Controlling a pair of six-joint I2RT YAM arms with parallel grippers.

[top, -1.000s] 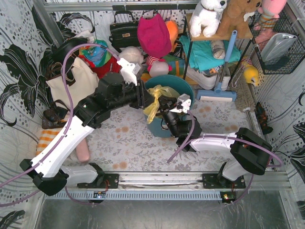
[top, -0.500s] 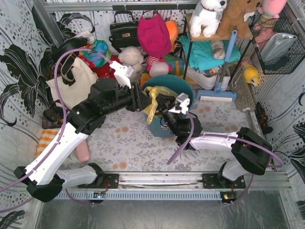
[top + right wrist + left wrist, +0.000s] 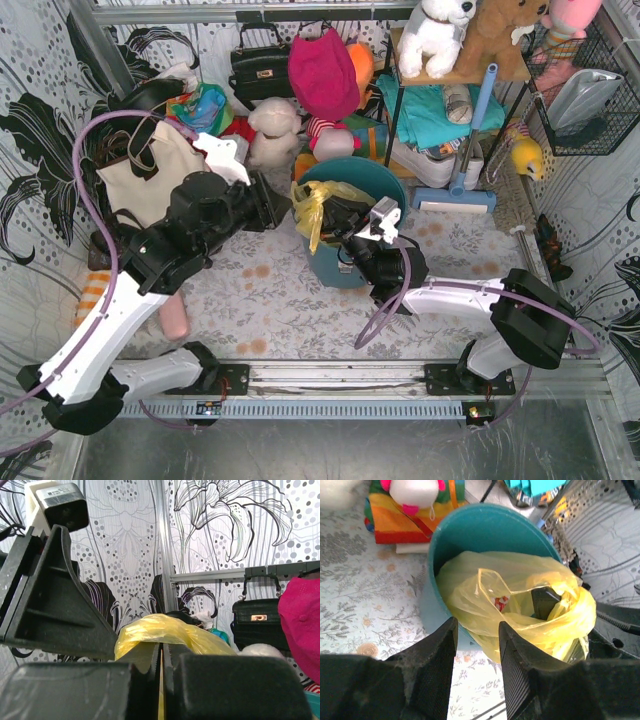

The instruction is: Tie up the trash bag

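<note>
The yellow trash bag (image 3: 312,205) sits in the teal bin (image 3: 365,180), its top bunched and spilling over the bin's left rim. My right gripper (image 3: 340,215) reaches over the bin and is shut on a fold of the bag (image 3: 165,630), with yellow film pinched between its jaws (image 3: 161,652). My left gripper (image 3: 278,210) hangs just left of the bin, open, with nothing between its fingers (image 3: 442,650). In the left wrist view the bag (image 3: 520,610) fills the bin (image 3: 485,530), and my left gripper (image 3: 476,640) stands short of it.
A cream tote bag (image 3: 150,180) and a black handbag (image 3: 260,65) stand behind my left arm. Soft toys and a pink hat (image 3: 322,75) crowd the back. A shelf with a blue broom (image 3: 470,130) stands right of the bin, and a wire basket (image 3: 585,100) hangs far right.
My left gripper has drawn back to the left, away from the bag, and opened a little wider. The bag's hanging strip still trails over the bin's rim. The right gripper kept its hold.
</note>
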